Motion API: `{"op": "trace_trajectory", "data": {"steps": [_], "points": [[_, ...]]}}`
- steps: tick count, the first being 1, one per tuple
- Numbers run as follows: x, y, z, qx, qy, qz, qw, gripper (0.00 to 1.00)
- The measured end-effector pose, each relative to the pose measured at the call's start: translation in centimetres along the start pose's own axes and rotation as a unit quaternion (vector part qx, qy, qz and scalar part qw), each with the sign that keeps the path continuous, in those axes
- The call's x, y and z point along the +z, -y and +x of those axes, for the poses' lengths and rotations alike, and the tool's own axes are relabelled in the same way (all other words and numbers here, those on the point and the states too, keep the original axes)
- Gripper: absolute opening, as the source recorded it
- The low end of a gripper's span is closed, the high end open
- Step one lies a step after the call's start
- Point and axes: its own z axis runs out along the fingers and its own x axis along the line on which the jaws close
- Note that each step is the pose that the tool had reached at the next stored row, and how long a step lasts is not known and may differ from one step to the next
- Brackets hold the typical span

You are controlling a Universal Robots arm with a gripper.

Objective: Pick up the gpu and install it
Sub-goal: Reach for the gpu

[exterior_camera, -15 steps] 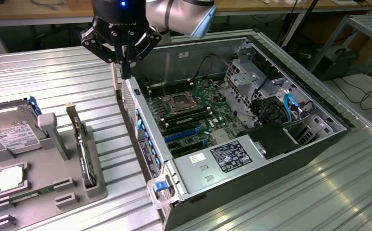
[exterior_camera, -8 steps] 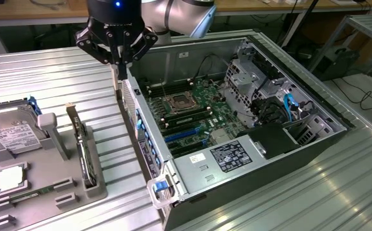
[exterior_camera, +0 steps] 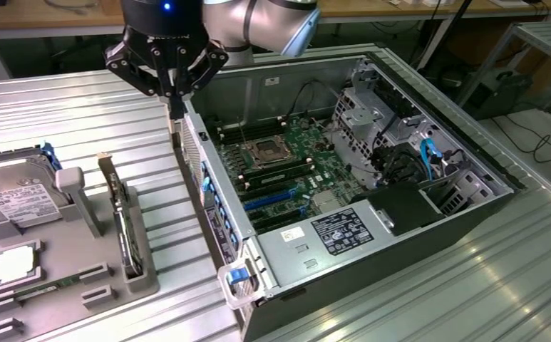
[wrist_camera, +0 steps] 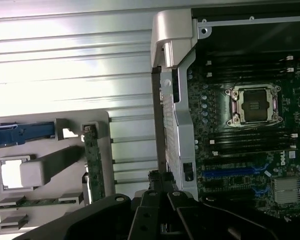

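Hovering over the rear wall of the open computer case [exterior_camera: 418, 246] with the hand [exterior_camera: 173, 100] pinched shut and empty, just above the rim. Not yet holding the gpu [exterior_camera: 123, 214], parked on edge in a slot of the grey holder [exterior_camera: 66, 263] on the bench [exterior_camera: 85, 121]. Found to the exterior view's left of the hand and nearer the camera, well apart from it. Lying with its long axis roughly parallel to that rear wall, pale bracket at the far end. Judged to be at the pickup stage.
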Motion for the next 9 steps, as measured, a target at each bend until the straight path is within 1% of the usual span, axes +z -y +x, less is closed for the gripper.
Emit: {"op": "trace_trajectory", "data": {"steps": [9], "points": [[-0.02, 0.10, 0.73, 0.000, 0.0000, 0.0000, 1.0000, 0.11]]}}
